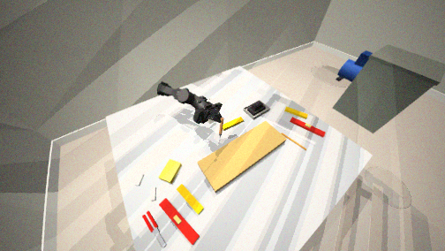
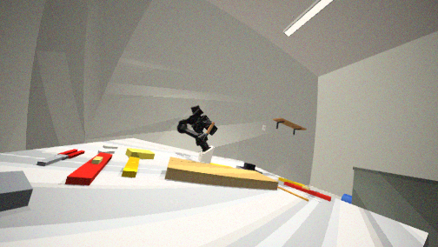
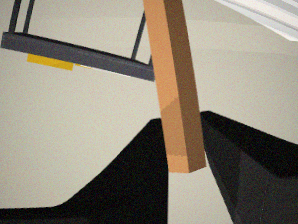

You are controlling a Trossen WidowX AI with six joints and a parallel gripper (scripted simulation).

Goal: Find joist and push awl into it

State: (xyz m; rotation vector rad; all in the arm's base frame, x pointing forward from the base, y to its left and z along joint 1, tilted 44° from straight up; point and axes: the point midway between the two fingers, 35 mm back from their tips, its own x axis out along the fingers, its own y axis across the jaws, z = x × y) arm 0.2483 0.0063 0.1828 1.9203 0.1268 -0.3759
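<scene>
The gripper (image 1: pixel 221 118) (image 2: pixel 210 130) (image 3: pixel 181 125) is closed on the awl (image 1: pixel 222 125) (image 2: pixel 210 128) (image 3: pixel 175 80), its 2 dark fingers on either side of the orange handle. The handle's long axis is tilted, not upright. In the exterior view it slants across the gripper; in the wrist view it runs outward from between the fingers with a slight lean. Which way the point faces is too small to tell.

Near the gripper in the top view lies a yellow bar (image 1: pixel 232 123), flat on the table (image 1: pixel 324 172) (image 2: pixel 195 217). A little further out is the wooden panel (image 1: pixel 243 156) (image 2: pixel 222 174) — the awl is up in the air, apart from it.

Off to another side of the gripper, the black stud finder (image 1: pixel 256 108) (image 2: pixel 248 166) sits in the small tray (image 1: pixel 253 117). Beyond the panel from the gripper lie a thin orange stick (image 1: pixel 294 141) (image 2: pixel 293 193) and a red bar (image 1: pixel 315 131) (image 2: pixel 317 195). Well apart, on the opposite side from the tray, are a yellow block (image 1: pixel 170 171) (image 2: pixel 141 154), a larger red bar (image 1: pixel 185 229) (image 2: pixel 84 172) and a red-handled tool (image 1: pixel 151 218) (image 2: pixel 71 153). Nothing visible stands between awl and panel.
</scene>
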